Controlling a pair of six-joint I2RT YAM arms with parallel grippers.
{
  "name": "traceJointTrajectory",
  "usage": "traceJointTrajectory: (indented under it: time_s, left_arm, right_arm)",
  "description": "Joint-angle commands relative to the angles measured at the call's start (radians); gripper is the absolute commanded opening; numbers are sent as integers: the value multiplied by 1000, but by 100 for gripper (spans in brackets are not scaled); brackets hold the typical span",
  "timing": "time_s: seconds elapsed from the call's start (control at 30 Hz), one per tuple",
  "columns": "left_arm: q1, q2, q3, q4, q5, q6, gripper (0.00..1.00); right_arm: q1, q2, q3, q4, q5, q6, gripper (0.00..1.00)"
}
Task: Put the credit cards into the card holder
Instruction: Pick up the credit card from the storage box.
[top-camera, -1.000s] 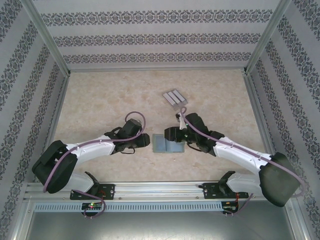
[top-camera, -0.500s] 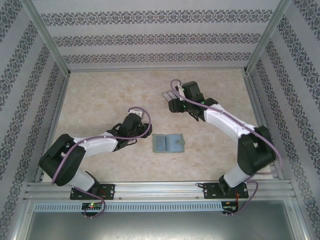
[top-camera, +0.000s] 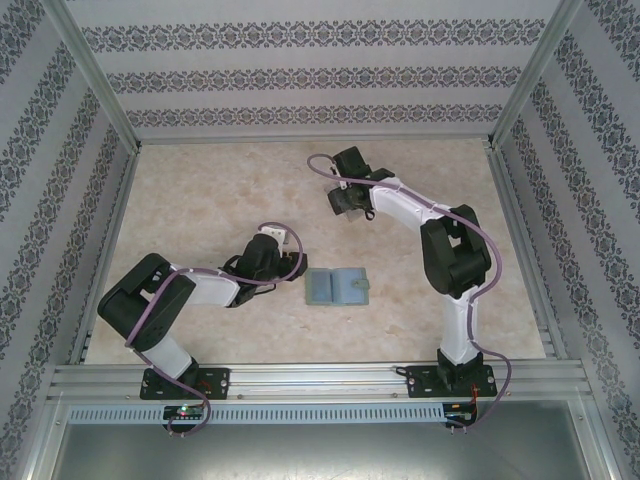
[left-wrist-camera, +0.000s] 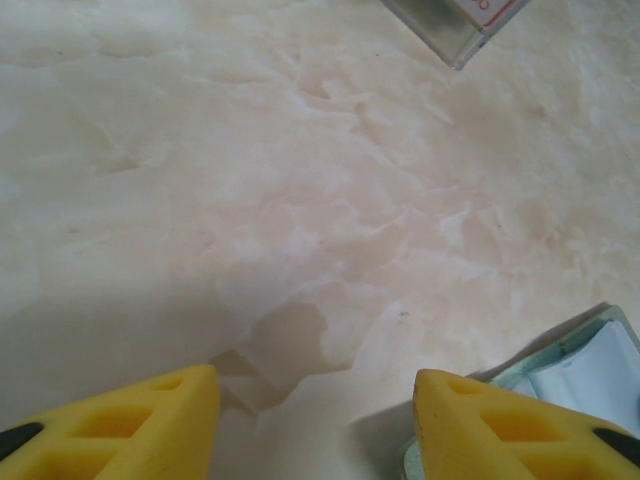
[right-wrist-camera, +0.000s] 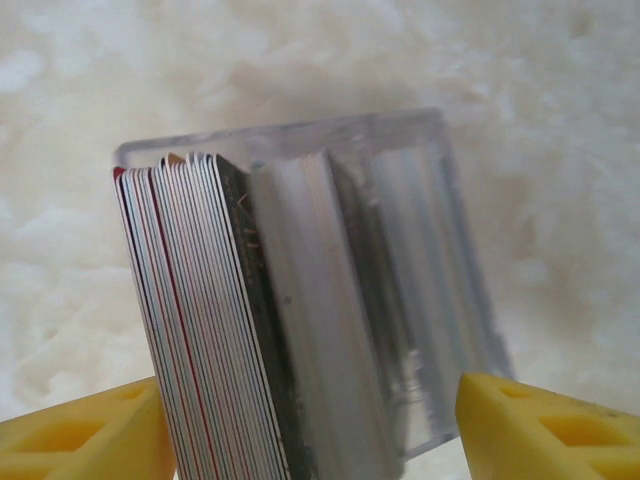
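The card holder (top-camera: 336, 287) lies opened flat on the marble table, grey-green with pale pockets, and its corner (left-wrist-camera: 590, 365) shows at the lower right of the left wrist view. My left gripper (top-camera: 289, 263) (left-wrist-camera: 315, 425) is open just left of it, over bare table. The credit cards (right-wrist-camera: 200, 320) stand on edge as a tight stack in the left side of a clear ribbed stand (right-wrist-camera: 400, 290). My right gripper (top-camera: 345, 203) (right-wrist-camera: 315, 435) hovers open over that stand, one yellow finger on each side, with nothing gripped.
A corner of the stand (left-wrist-camera: 455, 25), with a red-and-white card in it, shows at the top right of the left wrist view. Patterned walls and metal rails (top-camera: 105, 215) enclose the table. The right arm's elbow (top-camera: 455, 255) rises right of the card holder.
My right arm has swung from the card holder back to the stand and its jaws have widened. My left gripper moved slightly toward the back of the table, still left of the card holder.
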Motion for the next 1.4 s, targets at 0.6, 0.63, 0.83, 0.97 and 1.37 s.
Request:
traceJointTrajectory:
  time_s: [0.6, 0.63, 0.83, 0.97, 1.37]
  left_arm:
    - [24, -5, -23, 104, 19, -13, 52]
    - [24, -8, -17, 90, 20, -6, 52]
    - [29, 18, -3, 85, 35, -23, 52]
    - [32, 5, -12, 83, 24, -25, 52]
    - [35, 37, 12, 78, 80, -24, 52]
  right_arm:
    - [39, 6, 77, -40, 200, -122, 48]
    - [44, 3, 73, -36, 208, -130, 48]
    - [57, 7, 77, -41, 246, -157, 48]
    - [58, 4, 70, -39, 262, -160, 48]
    - [77, 2, 85, -38, 267, -195, 36]
